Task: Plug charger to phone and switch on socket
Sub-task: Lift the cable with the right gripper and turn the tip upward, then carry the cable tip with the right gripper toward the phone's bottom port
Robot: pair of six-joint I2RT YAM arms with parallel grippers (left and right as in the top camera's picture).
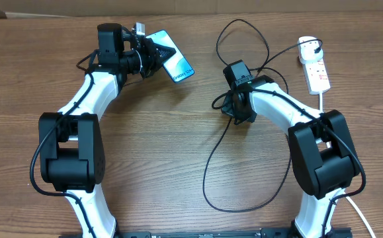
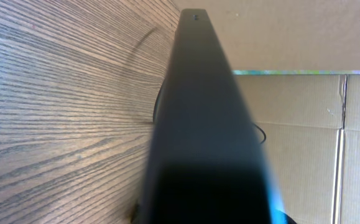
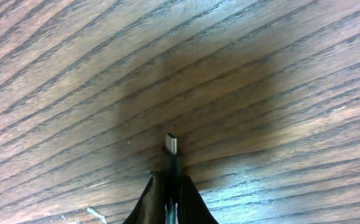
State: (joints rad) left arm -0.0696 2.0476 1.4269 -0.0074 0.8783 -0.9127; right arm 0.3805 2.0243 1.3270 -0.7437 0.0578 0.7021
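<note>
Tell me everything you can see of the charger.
The charger is a long thin black cable. Its small black connector ends in a silvery metal tip. The connector is pinched in the shut right gripper and points out over the wooden table. From there the cable lies slack in wide loops on the table. Its black-and-white plug adapter sits at the rounded head of the white socket, seemingly plugged in.

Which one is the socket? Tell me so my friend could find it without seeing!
From above, follow the wooden table to its far right corner. There lies the socket, a small white strip with red marks. Unlike the thin black charger plugged into its top end, it is white, flat and chunky.
</note>
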